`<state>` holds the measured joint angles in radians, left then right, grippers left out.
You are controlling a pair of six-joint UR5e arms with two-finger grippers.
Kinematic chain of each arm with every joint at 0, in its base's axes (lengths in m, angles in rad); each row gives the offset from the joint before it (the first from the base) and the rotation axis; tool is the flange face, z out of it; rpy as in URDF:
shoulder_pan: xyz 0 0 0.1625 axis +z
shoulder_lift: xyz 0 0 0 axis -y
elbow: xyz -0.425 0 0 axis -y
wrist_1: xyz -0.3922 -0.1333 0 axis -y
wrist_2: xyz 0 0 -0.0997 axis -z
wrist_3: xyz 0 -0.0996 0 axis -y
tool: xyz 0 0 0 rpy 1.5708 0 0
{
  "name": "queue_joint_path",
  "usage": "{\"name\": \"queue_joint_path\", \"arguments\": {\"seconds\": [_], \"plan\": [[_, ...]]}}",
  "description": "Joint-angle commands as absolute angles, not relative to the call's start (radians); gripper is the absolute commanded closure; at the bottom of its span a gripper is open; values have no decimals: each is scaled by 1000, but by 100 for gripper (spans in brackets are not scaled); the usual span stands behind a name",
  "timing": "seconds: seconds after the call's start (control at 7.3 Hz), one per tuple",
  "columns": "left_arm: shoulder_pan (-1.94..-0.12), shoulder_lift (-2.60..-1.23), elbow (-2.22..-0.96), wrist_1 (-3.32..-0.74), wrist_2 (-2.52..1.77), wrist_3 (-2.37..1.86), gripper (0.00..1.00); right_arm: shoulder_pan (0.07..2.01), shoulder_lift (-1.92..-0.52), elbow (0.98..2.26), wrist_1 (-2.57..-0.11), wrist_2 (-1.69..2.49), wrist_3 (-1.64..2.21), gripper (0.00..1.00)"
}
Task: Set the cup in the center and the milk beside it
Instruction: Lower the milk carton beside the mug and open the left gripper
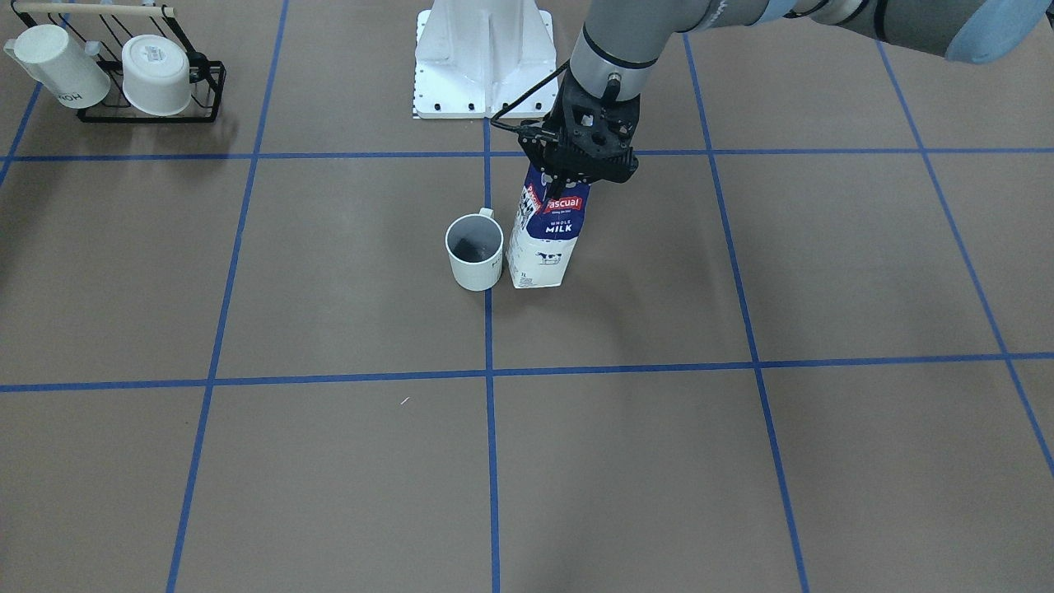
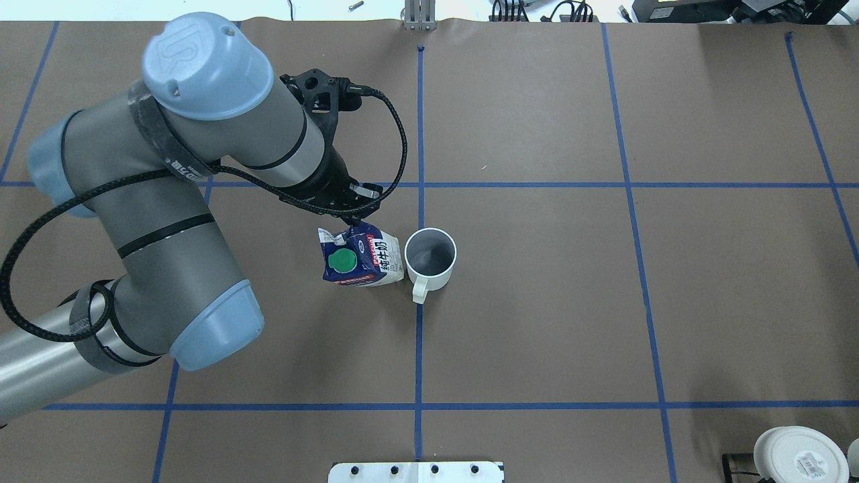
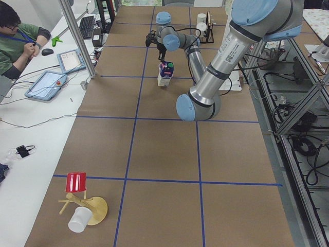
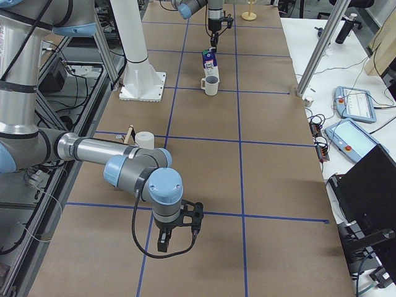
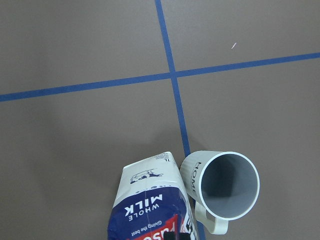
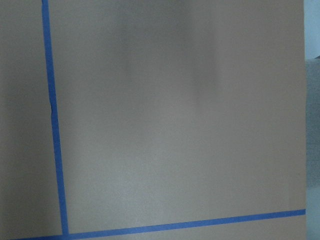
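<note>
The cup (image 1: 475,251) is a small white mug with a grey inside, standing upright on the blue centre line; it also shows in the overhead view (image 2: 429,258) and the left wrist view (image 5: 225,185). The milk (image 1: 547,239) is a white and dark-blue carton with a green cap (image 2: 343,260). It stands close beside the cup, leaning slightly. My left gripper (image 1: 568,177) is right at the carton's top ridge and looks shut on it. My right gripper (image 4: 177,240) hangs above bare table far from both; I cannot tell whether it is open or shut.
A black wire rack (image 1: 206,91) at the table's corner holds a white "HOH" mug (image 1: 58,66) and a wider white cup (image 1: 156,74). The white robot base (image 1: 482,58) stands behind the cup. A red cup on a wooden stand (image 3: 77,182) is at the far left end.
</note>
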<state>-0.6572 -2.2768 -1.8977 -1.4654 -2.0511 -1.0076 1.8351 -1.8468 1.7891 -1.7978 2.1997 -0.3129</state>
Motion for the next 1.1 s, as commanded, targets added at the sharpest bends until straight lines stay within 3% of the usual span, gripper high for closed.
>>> {"name": "queue_joint_path", "arguments": {"seconds": [0.0,0.14,0.41,0.68,0.96], "plan": [[-657,-2275,-1898,-1466,-2033,-999,81,1835,-1847,1790,-1798,2200,-313,0],[-655,-2279,-1898,-1468,-2025,-996,55,1835,-1847,1790,-1798,2200,-313,0],[-655,-2281,-1898,-1471,-2023,-996,37,1835,-1847,1790,-1798,2200,-313,0],[-655,-2276,-1922,-1476,-2007,-989,2,1835,-1844,1792,-1798,2201,-313,0],[-740,-2206,-1942,-1465,-2017,-784,2,1836,-1848,1789,-1798,2192,-313,0]]}}
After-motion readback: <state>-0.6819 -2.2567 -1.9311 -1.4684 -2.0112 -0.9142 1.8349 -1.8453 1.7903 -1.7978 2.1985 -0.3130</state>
